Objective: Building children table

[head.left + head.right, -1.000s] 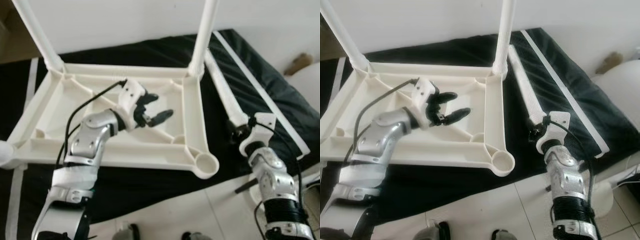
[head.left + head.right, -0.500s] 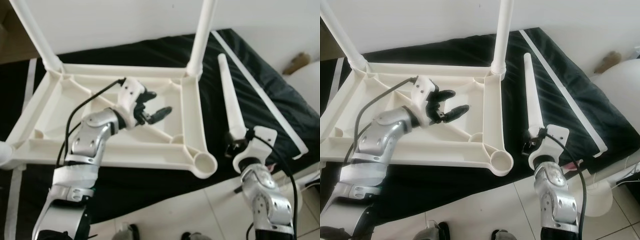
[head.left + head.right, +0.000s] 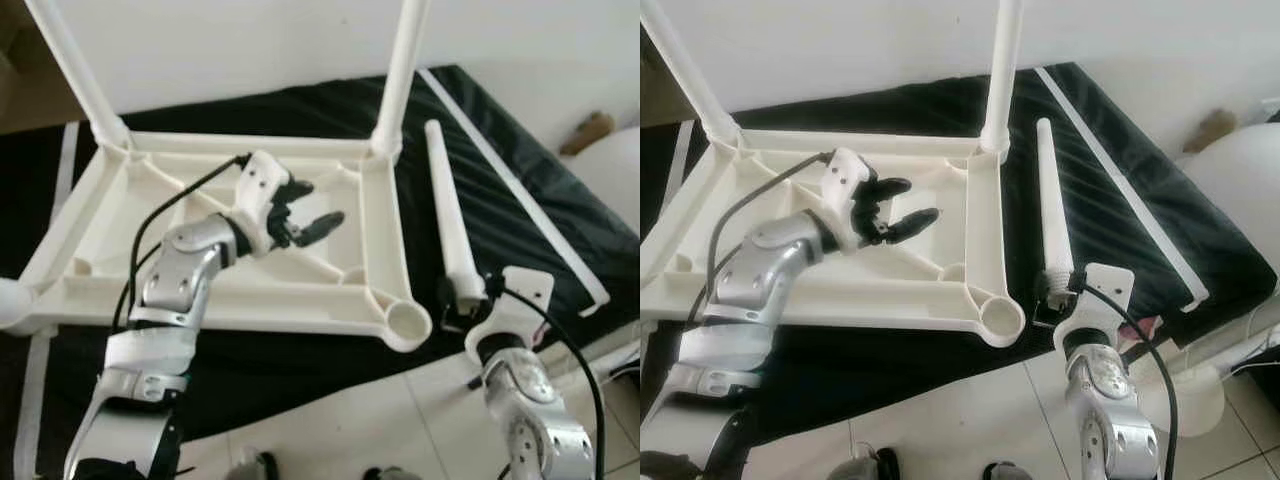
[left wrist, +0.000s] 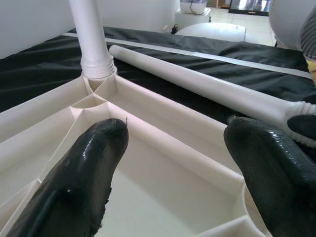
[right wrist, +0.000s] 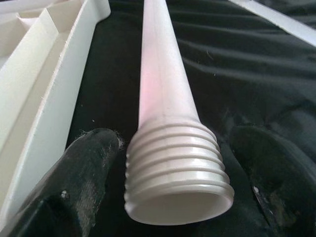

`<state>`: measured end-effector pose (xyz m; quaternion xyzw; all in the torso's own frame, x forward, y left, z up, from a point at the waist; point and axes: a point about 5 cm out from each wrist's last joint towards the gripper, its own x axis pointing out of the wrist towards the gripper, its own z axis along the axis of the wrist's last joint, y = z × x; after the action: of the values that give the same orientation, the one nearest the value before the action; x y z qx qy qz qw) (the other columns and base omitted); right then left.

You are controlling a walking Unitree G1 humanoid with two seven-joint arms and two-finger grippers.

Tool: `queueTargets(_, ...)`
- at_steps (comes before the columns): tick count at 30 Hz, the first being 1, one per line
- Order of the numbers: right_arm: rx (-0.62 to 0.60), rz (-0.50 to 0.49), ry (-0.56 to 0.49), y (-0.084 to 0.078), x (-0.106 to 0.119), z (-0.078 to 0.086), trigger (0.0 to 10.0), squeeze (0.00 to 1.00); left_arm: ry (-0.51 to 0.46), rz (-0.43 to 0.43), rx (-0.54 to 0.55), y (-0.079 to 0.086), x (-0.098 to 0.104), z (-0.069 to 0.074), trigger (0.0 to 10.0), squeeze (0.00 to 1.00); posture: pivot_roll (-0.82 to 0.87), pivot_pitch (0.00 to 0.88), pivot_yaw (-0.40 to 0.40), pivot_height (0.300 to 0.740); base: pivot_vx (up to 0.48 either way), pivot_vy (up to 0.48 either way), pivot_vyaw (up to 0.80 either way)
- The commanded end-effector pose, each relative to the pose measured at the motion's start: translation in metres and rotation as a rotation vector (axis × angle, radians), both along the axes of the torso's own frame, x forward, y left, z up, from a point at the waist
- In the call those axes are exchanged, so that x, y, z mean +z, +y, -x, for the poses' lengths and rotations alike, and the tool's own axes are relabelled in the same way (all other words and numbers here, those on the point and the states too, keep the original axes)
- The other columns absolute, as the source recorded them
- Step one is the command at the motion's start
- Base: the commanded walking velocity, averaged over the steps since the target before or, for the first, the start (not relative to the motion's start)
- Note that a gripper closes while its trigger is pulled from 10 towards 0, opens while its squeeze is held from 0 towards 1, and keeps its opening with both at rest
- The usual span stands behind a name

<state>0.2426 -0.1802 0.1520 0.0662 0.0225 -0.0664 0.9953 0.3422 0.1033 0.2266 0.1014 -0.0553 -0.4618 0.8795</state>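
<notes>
Right gripper [image 5: 173, 173] straddles the table leg [image 3: 447, 220]; contact is unclear.

Head stereo pair is aimed forward and down; both arms and the upturned table frame [image 3: 230, 300] are shared. Left wrist view is taken low, close over the frame interior, facing the loose leg [image 4: 207, 89]. Right wrist view is set close at that leg's threaded end.

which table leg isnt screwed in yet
The loose leg lying flat on the black cloth by the right pincer; the others stand upright in the tabletop's corners.
</notes>
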Motion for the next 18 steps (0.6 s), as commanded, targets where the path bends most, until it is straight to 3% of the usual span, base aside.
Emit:
queueTargets(1,-0.001,-0.002,0.011,-0.001,-0.001,0.001,10.0,1.0,-0.01,-0.005,0.02,0.0,0.001,-0.001,10.0,0.0,-0.07,0.092,0.011,0.74,0.0,0.0,0.0)
queueTargets(8,0.04,0.026,-0.007,-0.002,0.009,-0.013,10.0,1.0,-0.013,-0.028,-0.041,-0.004,-0.002,0.003,10.0,0.0,-0.07,0.079,0.013,0.74,0.0,0.0,0.0)
queueTargets(9,0.044,0.034,-0.016,-0.002,0.013,-0.018,10.0,0.28,-0.005,-0.035,-0.073,-0.005,-0.004,0.006,10.0,0.0,-0.07,0.077,0.013,0.74,0.0,0.0,0.0)
queueTargets(10,0.045,0.036,-0.02,-0.002,0.016,-0.023,10.0,0.0,0.006,-0.053,-0.121,-0.008,-0.007,0.011,10.0,0.0,-0.07,0.076,0.01,0.74,0.0,0.0,0.0)
queueTargets(18,0.062,0.03,-0.021,-0.007,0.024,-0.046,10.0,0.0,0.058,-0.111,-0.279,-0.013,-0.019,0.031,10.0,0.0,-0.06,0.089,0.015,0.74,0.0,0.0,0.0)
